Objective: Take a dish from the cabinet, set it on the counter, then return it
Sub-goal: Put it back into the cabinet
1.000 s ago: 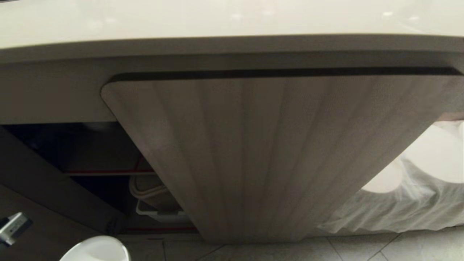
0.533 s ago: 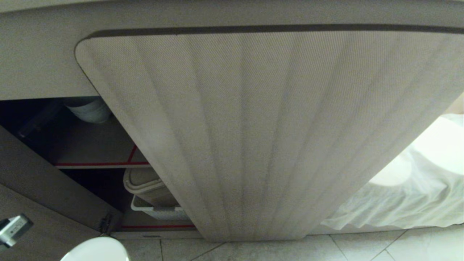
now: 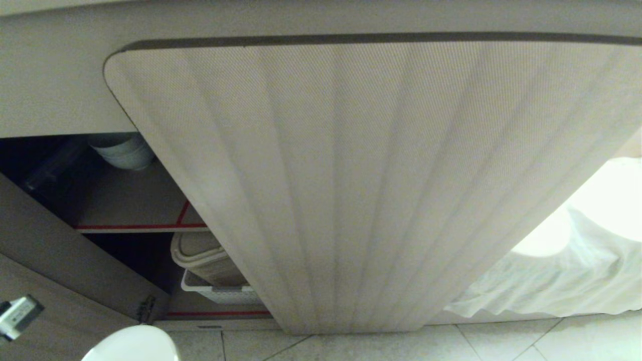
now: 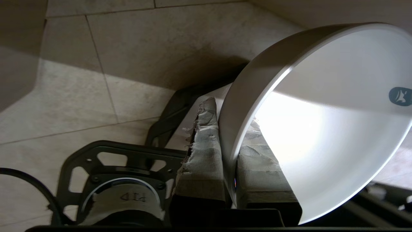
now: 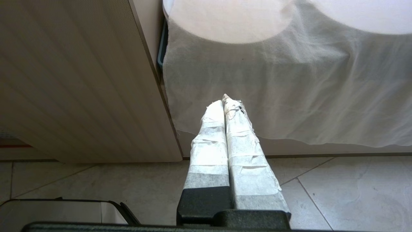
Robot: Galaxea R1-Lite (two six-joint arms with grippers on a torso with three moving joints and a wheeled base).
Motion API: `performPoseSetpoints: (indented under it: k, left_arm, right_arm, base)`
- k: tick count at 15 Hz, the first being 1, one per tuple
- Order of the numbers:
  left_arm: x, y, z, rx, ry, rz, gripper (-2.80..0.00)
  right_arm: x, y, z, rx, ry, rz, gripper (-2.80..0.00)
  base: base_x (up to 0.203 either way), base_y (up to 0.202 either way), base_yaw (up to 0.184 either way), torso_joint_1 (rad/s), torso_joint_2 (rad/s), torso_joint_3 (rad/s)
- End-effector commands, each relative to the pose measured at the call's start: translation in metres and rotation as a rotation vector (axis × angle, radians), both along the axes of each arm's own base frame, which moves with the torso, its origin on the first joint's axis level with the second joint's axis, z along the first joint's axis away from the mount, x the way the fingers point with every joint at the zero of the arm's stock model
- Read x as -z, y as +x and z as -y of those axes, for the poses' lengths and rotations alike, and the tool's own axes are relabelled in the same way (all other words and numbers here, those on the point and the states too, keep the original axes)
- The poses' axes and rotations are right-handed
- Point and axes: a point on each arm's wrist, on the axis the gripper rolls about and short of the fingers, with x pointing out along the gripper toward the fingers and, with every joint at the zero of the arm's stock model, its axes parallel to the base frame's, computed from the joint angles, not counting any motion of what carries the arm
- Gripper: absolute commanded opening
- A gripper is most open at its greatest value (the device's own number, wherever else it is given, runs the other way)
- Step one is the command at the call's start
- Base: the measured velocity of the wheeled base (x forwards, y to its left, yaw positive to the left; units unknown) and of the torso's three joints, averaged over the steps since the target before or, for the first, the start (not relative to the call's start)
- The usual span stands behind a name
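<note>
The left gripper (image 4: 229, 167) pinches the bowl (image 4: 322, 122) by its rim wall, one finger inside and one outside, low by the open cabinet (image 3: 120, 200), probably so it slides onto the shelf; the right gripper (image 5: 227, 103) hangs shut, empty.

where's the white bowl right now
The bowl is clamped by its rim in the left gripper, low at the head view's bottom left, before the open cabinet.

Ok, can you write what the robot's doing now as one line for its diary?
phase: returning dish | left gripper: shut on dish rim, above floor | right gripper: shut, empty, idle | cabinet: open
</note>
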Motion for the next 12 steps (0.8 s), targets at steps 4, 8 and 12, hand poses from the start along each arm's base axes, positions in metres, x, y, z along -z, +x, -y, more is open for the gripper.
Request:
performPoseSetpoints:
  k: [4,8,12]
  left_arm:
    - [-0.012,0.007,0.001,-0.04,-0.033,0.041,-2.8]
    - [-0.025,0.024,0.002,-0.08,-0.068,0.05,-2.8]
    - [-0.029,0.042,0.003,-0.139,-0.101,0.023,-2.8]
  right_arm:
    - [0.0,0.0,0.0,-0.001,0.0,0.001,-2.8]
    - [0.0,0.0,0.0,0.0,0.0,0.001,-2.8]
    - [0.0,0.0,0.0,0.001,-0.001,0.0,-2.8]
  base:
    - [0.0,0.0,0.0,0.0,0.0,0.0]
    - [0.0,0.0,0.0,0.0,0.0,0.0]
    - [0.0,0.0,0.0,0.0,0.0,0.0]
